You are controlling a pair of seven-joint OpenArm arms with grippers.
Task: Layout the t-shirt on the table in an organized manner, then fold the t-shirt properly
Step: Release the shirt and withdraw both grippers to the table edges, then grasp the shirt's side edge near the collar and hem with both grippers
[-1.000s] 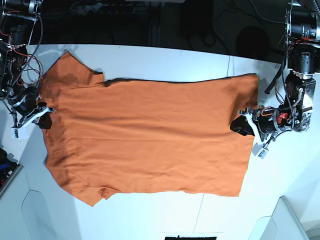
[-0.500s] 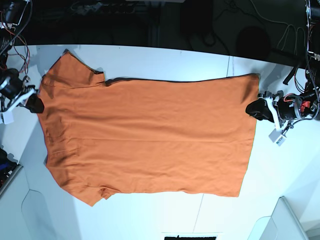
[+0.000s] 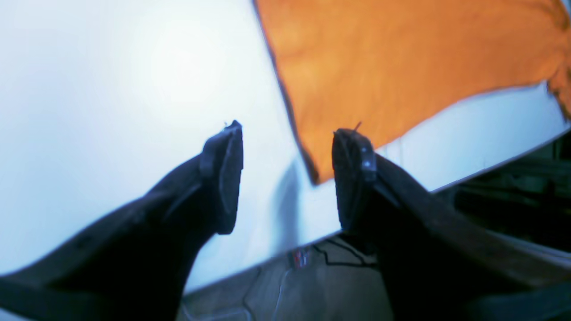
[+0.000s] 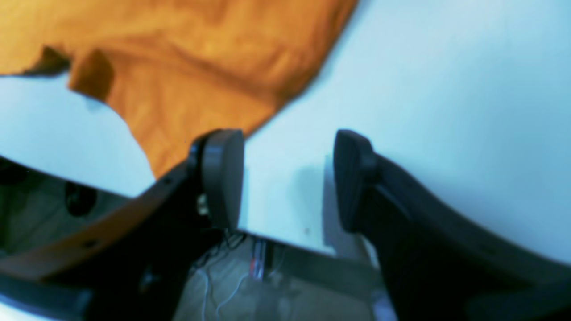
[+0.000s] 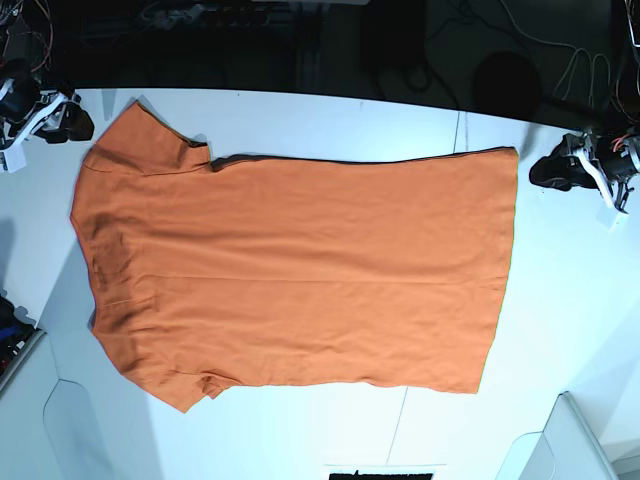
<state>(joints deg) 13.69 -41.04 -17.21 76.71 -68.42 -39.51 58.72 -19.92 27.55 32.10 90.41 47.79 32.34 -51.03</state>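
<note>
I have the shirt (image 5: 300,270) spread flat on the table (image 5: 560,330), its long axis running across the base view: collar and sleeves at that view's left, hem at its right. My left gripper (image 5: 560,172) sits just off the hem's far corner, and in its wrist view the jaws stand apart with nothing between them, only bare table, the shirt's corner lying ahead and to the right of the fingertips (image 3: 227,147). My right gripper (image 5: 70,118) hovers by the far sleeve at the shoulder end; its wrist view shows the jaws parted and empty too, with the orange cloth ahead and to the left, its edge running behind the left finger (image 4: 221,174). Neither gripper touches the fabric that I can see. As I judge it, the layout looks done and a fold comes next. Each arm is nearest its own end of the far long edge, so a lengthwise fold toward the near edge would suit: left takes the hem corner, right takes the sleeve. The near sleeve looks a little tucked under, which could bunch.
</note>
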